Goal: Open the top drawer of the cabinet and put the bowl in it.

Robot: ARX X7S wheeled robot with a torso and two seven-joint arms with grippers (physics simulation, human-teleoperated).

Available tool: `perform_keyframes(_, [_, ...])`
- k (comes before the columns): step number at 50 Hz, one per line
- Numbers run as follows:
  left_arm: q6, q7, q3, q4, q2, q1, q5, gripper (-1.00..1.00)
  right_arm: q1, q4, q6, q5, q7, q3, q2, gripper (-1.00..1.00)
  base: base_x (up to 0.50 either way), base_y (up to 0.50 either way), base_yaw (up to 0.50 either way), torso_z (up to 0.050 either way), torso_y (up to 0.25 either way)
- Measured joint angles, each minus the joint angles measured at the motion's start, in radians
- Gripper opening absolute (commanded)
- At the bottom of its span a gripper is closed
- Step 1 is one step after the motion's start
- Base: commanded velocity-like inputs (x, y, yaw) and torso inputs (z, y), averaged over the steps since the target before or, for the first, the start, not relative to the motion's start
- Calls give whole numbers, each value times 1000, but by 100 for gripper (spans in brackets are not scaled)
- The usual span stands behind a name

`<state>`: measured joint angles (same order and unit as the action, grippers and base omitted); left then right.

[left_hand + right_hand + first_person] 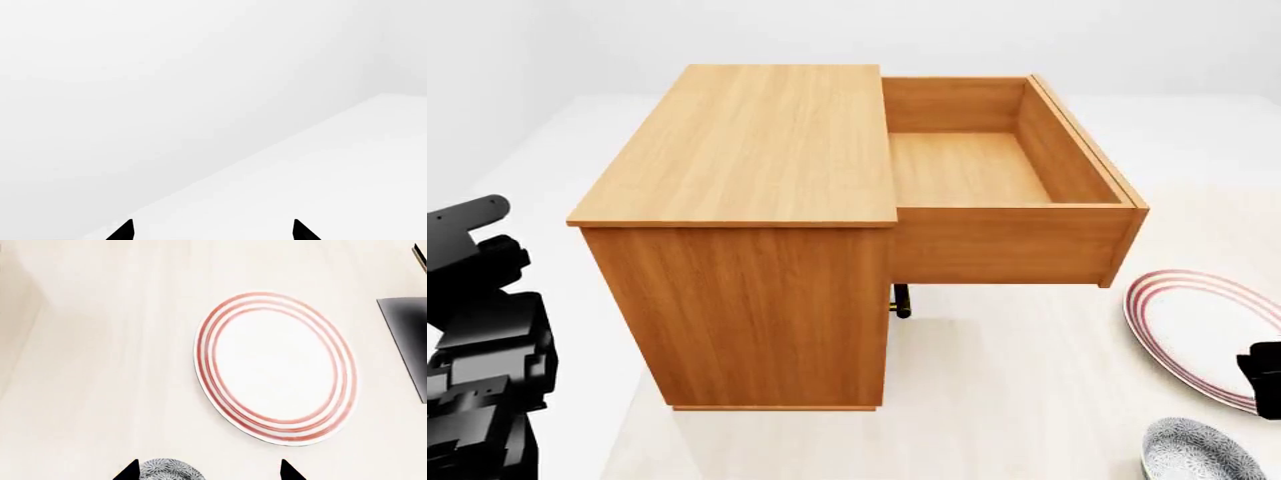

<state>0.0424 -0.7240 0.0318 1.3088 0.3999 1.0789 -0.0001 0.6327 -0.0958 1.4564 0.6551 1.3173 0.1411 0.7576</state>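
The cabinet (747, 290) stands at centre-left in the head view. Its top drawer (1001, 180) is pulled far out and I see nothing inside it. The bowl (1201, 452), speckled grey-blue, sits on the floor at the lower right, below the plate. In the right wrist view my right gripper (208, 472) is open, and the bowl (168, 470) lies just inside one fingertip (129, 471), not gripped. My left gripper (213, 232) is open and faces only bare white wall and floor. The left arm (481, 340) hangs left of the cabinet.
A flat white plate with red rings (275, 367) lies on the pale floor beyond the bowl, also in the head view as the plate (1201, 335). A dark flat panel (407, 340) lies past the plate. A small handle (900, 300) shows beneath the open drawer.
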Motion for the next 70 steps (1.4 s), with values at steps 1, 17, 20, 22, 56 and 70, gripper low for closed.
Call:
perform_keyframes(1, [0, 0, 0, 0, 0, 0, 0, 100, -16, 0, -8, 3, 0, 5, -2, 100, 0, 0, 0, 0, 0])
perform_keyframes(17, [0, -2, -2, 0, -1, -3, 1, 100, -169, 3, -78, 20, 10, 51, -4, 100, 0, 0, 0, 0, 0])
perform_keyframes(20, [-1, -3, -3, 0, -2, -4, 1, 100, -182, 10, -88, 19, 6, 56, -5, 100, 0, 0, 0, 0, 0])
perform_keyframes(22, [-1, -3, -3, 0, -2, -4, 1, 100, -189, 17, -94, 19, 1, 59, -6, 100, 0, 0, 0, 0, 0])
perform_keyframes(56, [1, -4, -2, 0, 1, -3, 0, 100, -183, 241, -264, 2, -184, 17, -109, 100, 0, 0, 0, 0, 0])
perform_keyframes(70, [2, -3, 3, 0, 2, -4, 0, 100, -185, 317, -322, -13, -241, 18, -129, 100, 0, 0, 0, 0, 0])
